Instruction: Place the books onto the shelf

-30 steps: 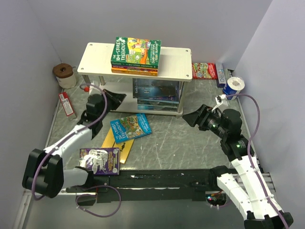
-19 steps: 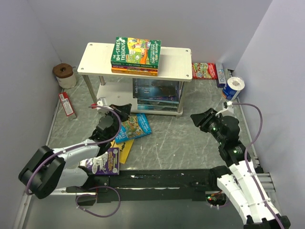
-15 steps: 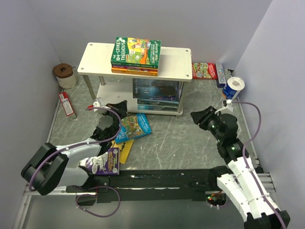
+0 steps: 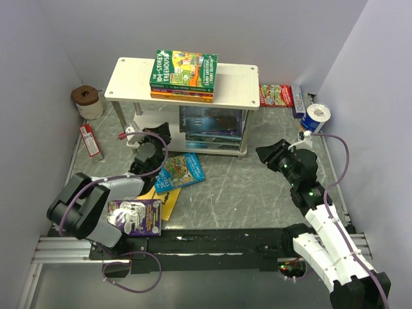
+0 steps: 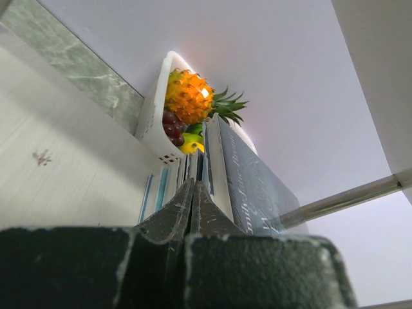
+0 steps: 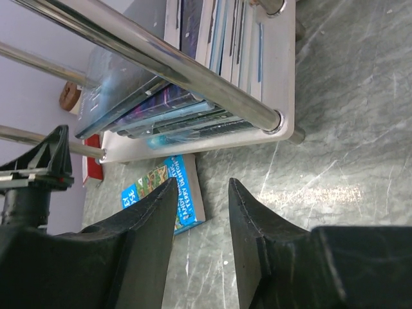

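Books loose on surface, left of centre: purple book (image 4: 135,217), yellow book (image 4: 168,201), blue Treehouse book (image 4: 178,171). Left pincer (image 4: 159,134) together, near them. Shelf (image 4: 238,84) at far edge, top stack (image 4: 183,76), lower stack (image 4: 212,125). Right pincer (image 4: 262,153) apart, empty.

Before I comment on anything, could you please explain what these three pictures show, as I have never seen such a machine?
These are two robot arms bolted to a table, each ending in two-fingered jaws. The wide picture comes from a camera above and behind them: left arm, right arm. The other two come from cameras on each wrist, looking along the jaws. A shelf carries a stack topped by a green book, with more books on its lower board. On the table lie a blue book, a yellow book and a purple book. The left jaws are shut and empty; the right jaws stand partly open, holding nothing.
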`<action>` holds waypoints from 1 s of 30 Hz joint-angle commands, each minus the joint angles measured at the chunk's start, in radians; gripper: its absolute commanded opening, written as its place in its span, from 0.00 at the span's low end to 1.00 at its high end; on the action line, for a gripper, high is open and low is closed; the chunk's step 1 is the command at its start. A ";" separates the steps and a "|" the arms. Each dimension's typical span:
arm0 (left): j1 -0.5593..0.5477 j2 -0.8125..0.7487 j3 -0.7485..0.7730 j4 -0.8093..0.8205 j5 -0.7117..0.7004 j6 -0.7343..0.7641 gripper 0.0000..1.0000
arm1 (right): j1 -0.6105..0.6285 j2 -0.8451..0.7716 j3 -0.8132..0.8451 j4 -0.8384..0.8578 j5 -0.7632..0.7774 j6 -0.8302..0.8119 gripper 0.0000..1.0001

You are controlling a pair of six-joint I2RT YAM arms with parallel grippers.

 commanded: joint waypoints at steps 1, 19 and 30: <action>0.038 0.065 0.056 0.123 0.117 -0.046 0.01 | -0.007 -0.003 0.017 0.047 0.004 -0.007 0.46; 0.101 0.231 0.177 0.209 0.373 -0.126 0.01 | -0.007 0.041 0.007 0.090 -0.010 -0.010 0.47; 0.105 0.265 0.188 0.235 0.365 -0.144 0.01 | -0.011 0.066 0.014 0.100 -0.018 -0.016 0.48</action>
